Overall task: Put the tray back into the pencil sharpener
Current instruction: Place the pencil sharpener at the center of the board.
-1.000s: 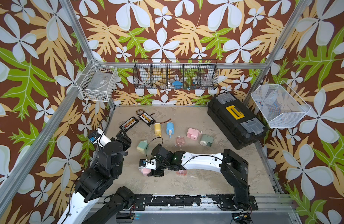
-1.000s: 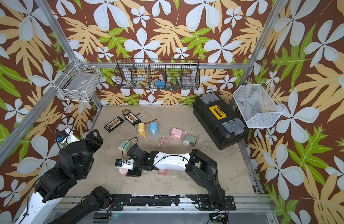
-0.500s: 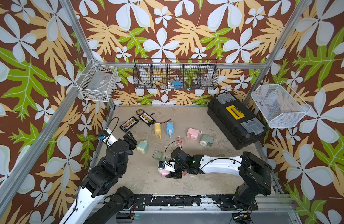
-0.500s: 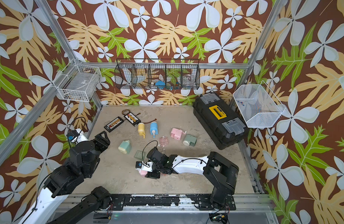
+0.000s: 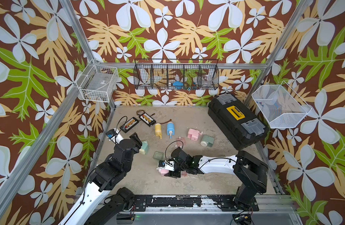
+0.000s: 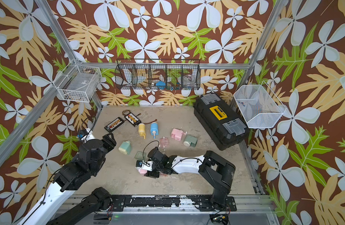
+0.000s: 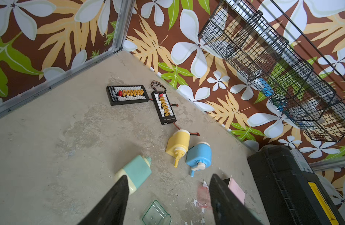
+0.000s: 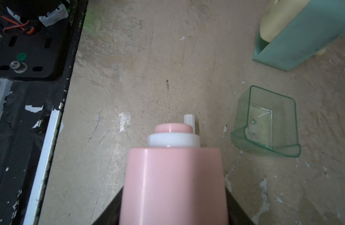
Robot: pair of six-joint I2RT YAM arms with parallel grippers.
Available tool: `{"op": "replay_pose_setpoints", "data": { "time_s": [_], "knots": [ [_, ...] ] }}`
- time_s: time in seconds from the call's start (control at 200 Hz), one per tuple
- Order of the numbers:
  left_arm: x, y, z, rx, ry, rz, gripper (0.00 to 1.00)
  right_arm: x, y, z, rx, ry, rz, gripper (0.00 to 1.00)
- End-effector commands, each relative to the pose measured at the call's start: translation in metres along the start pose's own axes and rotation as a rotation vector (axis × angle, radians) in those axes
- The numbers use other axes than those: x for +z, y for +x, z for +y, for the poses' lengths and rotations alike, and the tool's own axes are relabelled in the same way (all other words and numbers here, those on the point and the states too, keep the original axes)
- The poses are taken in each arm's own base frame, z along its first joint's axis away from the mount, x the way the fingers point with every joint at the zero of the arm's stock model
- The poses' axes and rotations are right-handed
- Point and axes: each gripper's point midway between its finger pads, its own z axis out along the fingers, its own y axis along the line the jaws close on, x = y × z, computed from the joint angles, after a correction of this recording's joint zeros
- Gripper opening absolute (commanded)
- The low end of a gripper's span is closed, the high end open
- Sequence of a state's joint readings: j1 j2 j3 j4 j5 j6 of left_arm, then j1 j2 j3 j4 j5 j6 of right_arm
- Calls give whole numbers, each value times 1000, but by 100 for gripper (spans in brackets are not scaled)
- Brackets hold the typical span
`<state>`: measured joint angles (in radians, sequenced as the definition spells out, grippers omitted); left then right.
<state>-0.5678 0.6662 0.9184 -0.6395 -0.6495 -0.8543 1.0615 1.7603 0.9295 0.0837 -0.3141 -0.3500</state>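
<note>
Floral wallpaper closes in your cell on three sides, and the mottled concrete-look tabletop (image 5: 206, 181) is crowded. Your right gripper (image 5: 168, 172) is clamped on the pink pencil sharpener (image 8: 173, 175) near the front middle, with a finger against each flank and the crank end pointing away from the wrist. Whether it rests on the surface or is lifted clear, you cannot tell. The green tray (image 8: 269, 124) lies loose on the table just beside that sharpener, hollow side up and not touching it. It sits between the held sharpener and the teal sharpener (image 5: 144, 147), which lies on its side. Your left gripper (image 7: 168, 176) hangs over the teal sharpener with its jaws spread and nothing between them. Farther back, a pale pink tray (image 5: 180, 141) lies alone near a second pink sharpener (image 5: 194, 134) and a grey-green sharpener (image 5: 207, 141). A yellow sharpener (image 5: 158, 129) and a blue sharpener (image 5: 170, 128) lie side by side, and two black connector boards (image 5: 129, 124) sit toward the back left corner. A black toolbox (image 5: 236, 120) fills the back right. Your right arm (image 5: 216, 167) stretches low across the front, and something pinkish under its wrist is too hidden to name.
</note>
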Motion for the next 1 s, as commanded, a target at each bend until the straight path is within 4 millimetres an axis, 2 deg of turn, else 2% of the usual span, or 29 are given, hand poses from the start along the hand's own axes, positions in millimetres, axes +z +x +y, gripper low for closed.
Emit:
{"op": "replay_pose_setpoints", "data": {
  "time_s": [0.0, 0.215, 0.556, 0.681, 0.781, 0.866, 0.931, 0.991],
  "knots": [
    [-1, -1, -1, -10, 14, -7, 67, 1, 5, 5, -20, -20, 20, 59],
    [0, -2, -2, 9, 10, -9, 67, -2, 1, 2, -11, -5, 10, 72],
    [1, -8, -15, 42, 46, -23, 67, -32, -36, -3, -10, 27, -92, 94],
    [3, -7, -18, 67, 55, -19, 67, -48, -50, -6, -1, 54, -137, 97],
    [4, -5, -28, 128, 96, -12, 68, -71, -68, -13, 50, 105, -205, 97],
    [5, 0, -44, 234, 175, 6, 69, -102, -82, -25, 153, 207, -313, 94],
    [3, 8, -63, 345, 278, 28, 69, -127, -82, -36, 273, 300, -390, 90],
    [-2, 18, -81, 471, 393, 51, 70, -147, -71, -48, 420, 393, -435, 87]
  ]
}}
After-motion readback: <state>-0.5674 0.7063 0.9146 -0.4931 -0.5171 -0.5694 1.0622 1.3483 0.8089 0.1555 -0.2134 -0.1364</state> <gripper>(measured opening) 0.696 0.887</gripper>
